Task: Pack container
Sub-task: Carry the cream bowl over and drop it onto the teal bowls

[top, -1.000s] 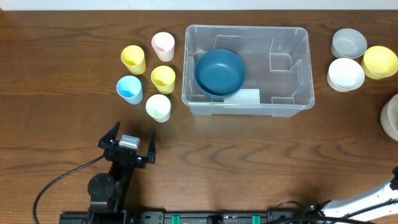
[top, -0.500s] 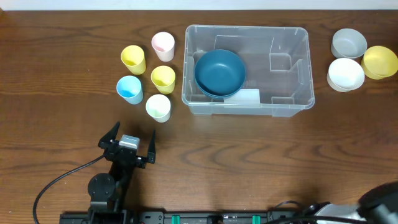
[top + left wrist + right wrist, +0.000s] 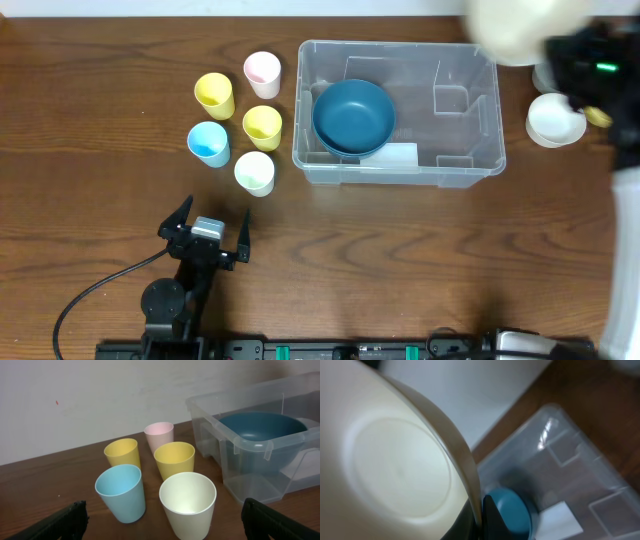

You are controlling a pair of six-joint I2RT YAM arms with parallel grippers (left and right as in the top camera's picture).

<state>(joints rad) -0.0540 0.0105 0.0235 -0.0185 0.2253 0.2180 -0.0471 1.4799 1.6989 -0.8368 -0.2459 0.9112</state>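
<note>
The container [image 3: 465, 115], a large clear plastic bin, stands at the middle back of the table with a dark blue bowl [image 3: 353, 115] in its left half. My right gripper [image 3: 481, 510] is shut on the rim of a cream bowl [image 3: 512, 28], which hangs blurred high above the bin's far right corner. In the right wrist view the cream bowl [image 3: 400, 465] fills the left side, and the bin [image 3: 580, 485] and blue bowl [image 3: 510, 510] lie below. My left gripper [image 3: 212, 222] stands open and empty near the front left, facing the cups.
Several cups stand left of the bin: two yellow [image 3: 214, 95] [image 3: 262, 125], pink [image 3: 262, 72], light blue [image 3: 208, 143] and cream [image 3: 254, 172]. A white bowl [image 3: 555, 118] sits right of the bin. The right arm [image 3: 600, 65] covers other bowls there.
The right arm has swung from the table's right edge up to the back right, carrying the cream bowl over the bin's corner. The left arm has not moved.
</note>
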